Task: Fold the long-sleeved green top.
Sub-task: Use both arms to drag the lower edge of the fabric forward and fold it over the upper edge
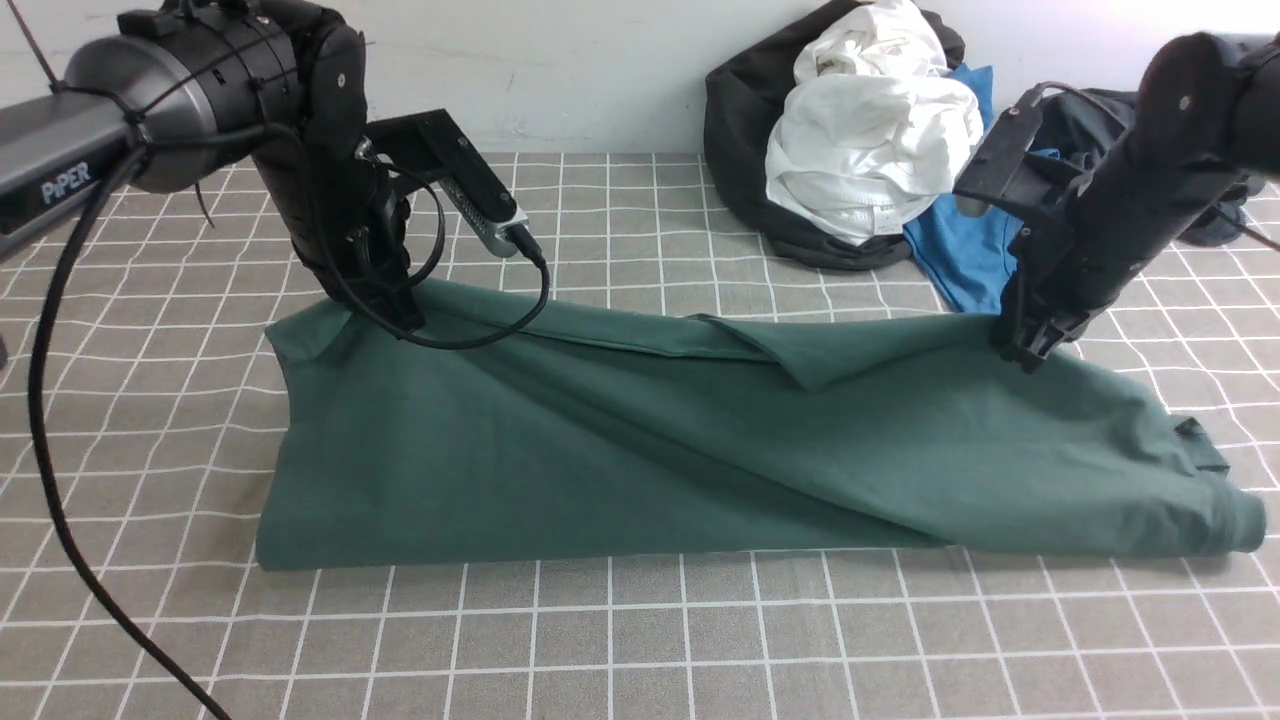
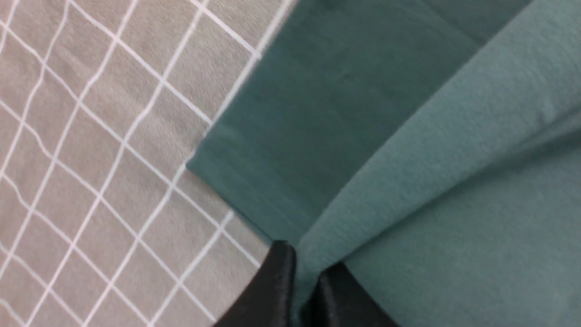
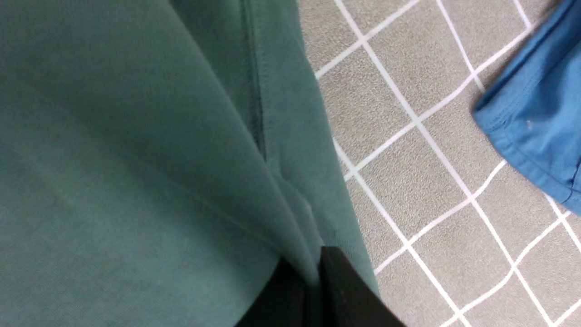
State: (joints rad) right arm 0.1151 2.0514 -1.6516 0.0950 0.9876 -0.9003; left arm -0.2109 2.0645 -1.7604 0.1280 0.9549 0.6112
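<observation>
On the grey checked cloth in front of us lies the green top, stretched lengthways in a doubled band between our two arms. Our left gripper pinches its far edge at the left end, fingers closed tight on a ridge of fabric. Our right gripper grips the far edge toward the right end, fingers narrow around a fold. Behind, by the wall, we see a heap of clothes, white, black and blue.
</observation>
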